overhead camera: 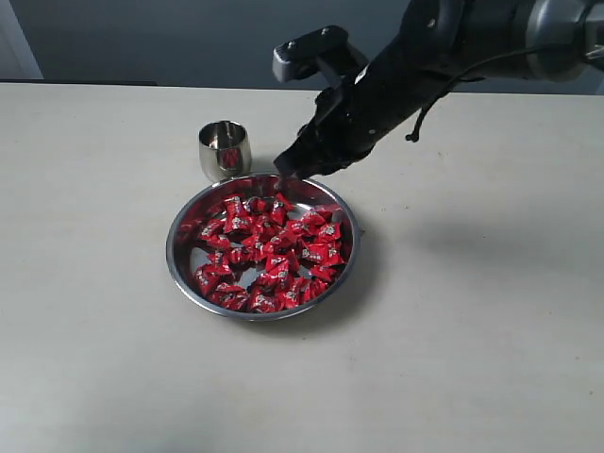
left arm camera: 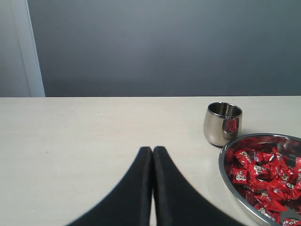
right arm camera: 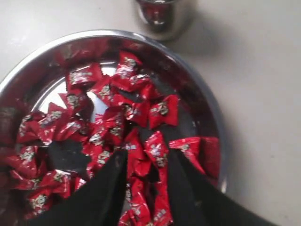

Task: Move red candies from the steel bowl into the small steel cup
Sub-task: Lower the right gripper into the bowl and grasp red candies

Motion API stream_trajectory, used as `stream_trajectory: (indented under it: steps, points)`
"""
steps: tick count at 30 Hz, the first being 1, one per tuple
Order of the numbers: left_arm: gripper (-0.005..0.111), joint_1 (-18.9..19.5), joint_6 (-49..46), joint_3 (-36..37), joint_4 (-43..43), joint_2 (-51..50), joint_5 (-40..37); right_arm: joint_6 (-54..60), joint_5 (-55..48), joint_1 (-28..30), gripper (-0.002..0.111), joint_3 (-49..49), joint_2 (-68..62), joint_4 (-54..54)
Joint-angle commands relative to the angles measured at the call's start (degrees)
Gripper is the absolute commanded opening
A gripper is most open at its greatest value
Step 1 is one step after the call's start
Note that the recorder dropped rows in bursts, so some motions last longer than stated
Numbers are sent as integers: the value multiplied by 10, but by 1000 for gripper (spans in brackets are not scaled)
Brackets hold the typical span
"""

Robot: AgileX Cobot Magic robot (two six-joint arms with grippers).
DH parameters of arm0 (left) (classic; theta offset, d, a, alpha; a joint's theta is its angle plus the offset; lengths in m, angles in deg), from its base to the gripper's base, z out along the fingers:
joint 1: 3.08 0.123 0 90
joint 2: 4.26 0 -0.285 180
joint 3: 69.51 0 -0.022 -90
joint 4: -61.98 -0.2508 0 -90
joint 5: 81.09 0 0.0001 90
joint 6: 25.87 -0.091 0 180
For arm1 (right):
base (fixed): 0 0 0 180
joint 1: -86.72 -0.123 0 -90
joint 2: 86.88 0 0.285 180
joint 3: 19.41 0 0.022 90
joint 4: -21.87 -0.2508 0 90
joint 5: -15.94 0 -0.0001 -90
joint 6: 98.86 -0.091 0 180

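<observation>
The steel bowl (overhead camera: 171,247) sits mid-table, filled with red candies (overhead camera: 269,250) in crinkled wrappers. Just behind it, on its left, stands the small steel cup (overhead camera: 225,149); its shiny side mirrors red, and I cannot tell what is inside. My right gripper (overhead camera: 283,171) hangs over the bowl's far rim. In the right wrist view this gripper (right arm camera: 148,155) is open, its dark fingers (right arm camera: 103,193) apart above the red candies (right arm camera: 141,117), gripping none. My left gripper (left arm camera: 153,149) is shut and empty over bare table, left of the cup (left arm camera: 222,123) and bowl (left arm camera: 221,165).
The pale table (overhead camera: 472,330) spreads wide around the bowl on every side. A grey wall (left arm camera: 164,47) runs behind its far edge. The right arm (overhead camera: 425,66) reaches in from the upper right, casting a shadow to the right of the bowl.
</observation>
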Motion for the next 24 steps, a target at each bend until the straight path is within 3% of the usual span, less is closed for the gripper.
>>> stream_trajectory:
  steps: [1, 9, 24]
  points:
    - [0, 1, 2, 0, 0, 3, 3, 11, 20, -26, 47, -3, -26, -20]
    - [0, 1, 2, 0, 0, 3, 3, 8, 61, -63, 45, -3, -88, -85]
    - [0, 1, 2, 0, 0, 3, 2, 8, 129, -64, 45, -3, -118, -100]
